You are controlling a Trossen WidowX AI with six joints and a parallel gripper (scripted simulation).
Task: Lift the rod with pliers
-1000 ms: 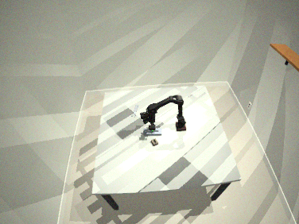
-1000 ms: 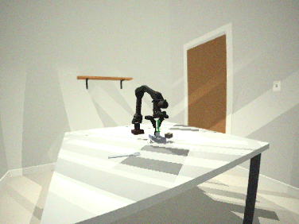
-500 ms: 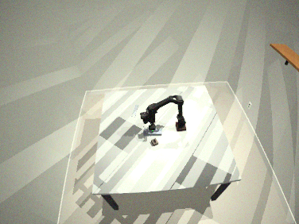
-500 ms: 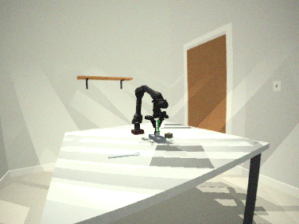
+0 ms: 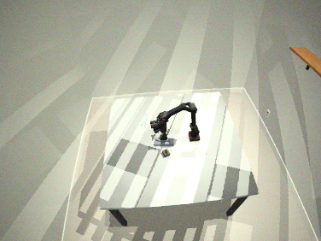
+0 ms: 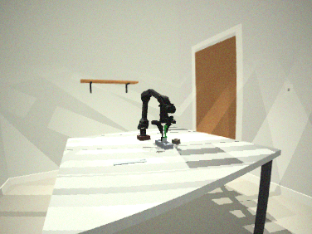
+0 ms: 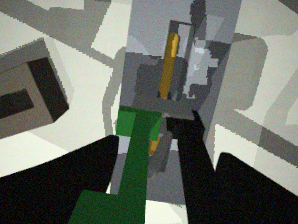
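Observation:
My gripper (image 5: 163,135) (image 6: 164,124) (image 7: 168,153) is shut on the locking pliers, a finger outside each handle. The pliers, with one green handle (image 7: 135,160) and one black handle (image 7: 191,160), point down over the channel block. Their grey head (image 7: 167,106) hides the jaws, so how they sit around the rod and whether they are locked cannot be told. The yellow rod (image 7: 169,70) lies in the slot of the blue-grey channel block (image 5: 158,144) (image 6: 170,146) (image 7: 145,25) and shows on both sides of the head.
The small brown holster (image 5: 166,153) (image 6: 176,141) (image 7: 40,92) stands on the table (image 5: 179,184) (image 6: 91,178) beside the block, left in the wrist view. A thin pale strip (image 6: 129,162) lies farther off on the table. A wall shelf (image 5: 307,60) (image 6: 109,81) is far away.

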